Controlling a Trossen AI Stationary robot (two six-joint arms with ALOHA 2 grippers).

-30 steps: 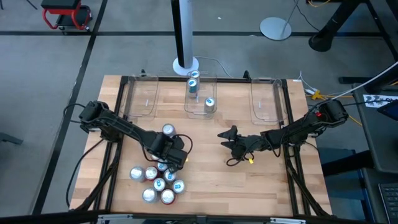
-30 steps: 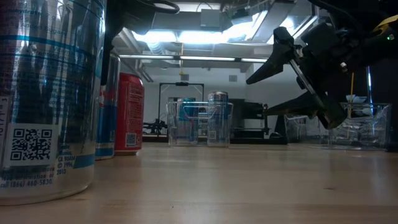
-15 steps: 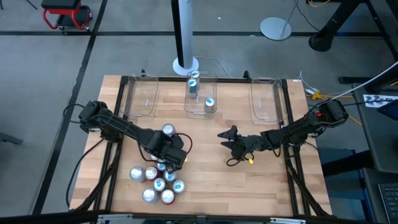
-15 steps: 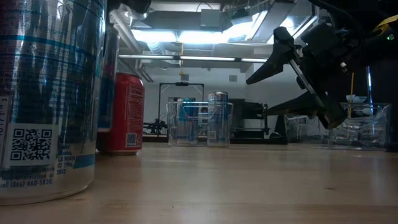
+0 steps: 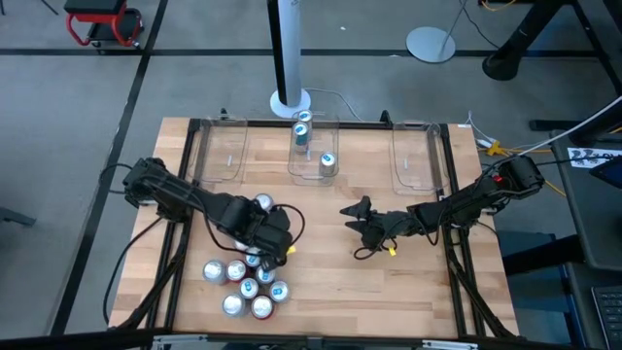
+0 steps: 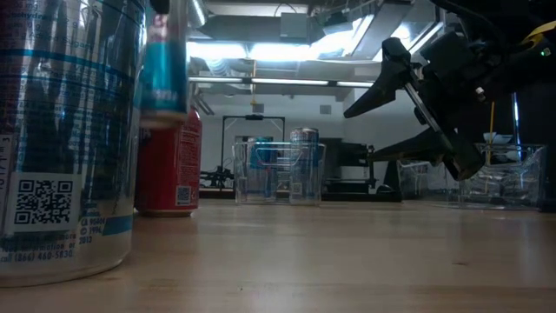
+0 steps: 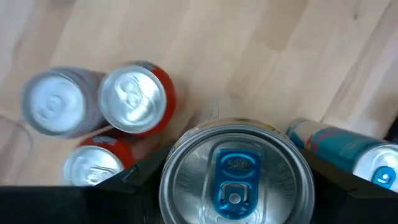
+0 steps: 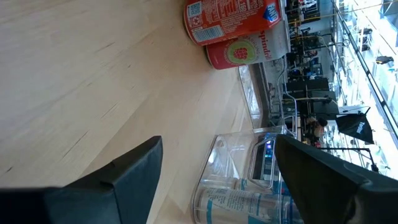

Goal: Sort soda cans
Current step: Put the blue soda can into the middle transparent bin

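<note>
My left gripper [image 7: 233, 186] clamps a blue-tab can [image 7: 236, 171] by its sides, lifted above the cluster [image 5: 245, 282]. It is likely light, slick and dentable, so mid-wall suits. Farther off, my right gripper [image 5: 358, 222] hangs open over mid-table.

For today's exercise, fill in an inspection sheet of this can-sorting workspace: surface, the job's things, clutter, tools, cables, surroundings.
Surface: wooden table.
Job's things: cluster of cans at the front left; three clear bins along the far edge, the middle bin holding three cans.
Clutter: nothing seen.
Tools: left tool shut on a blue-tabbed can, lifted off the table; right tool open, mid-table.
Cables: on the floor at right.
Surroundings: white pole base, red cart.
</note>
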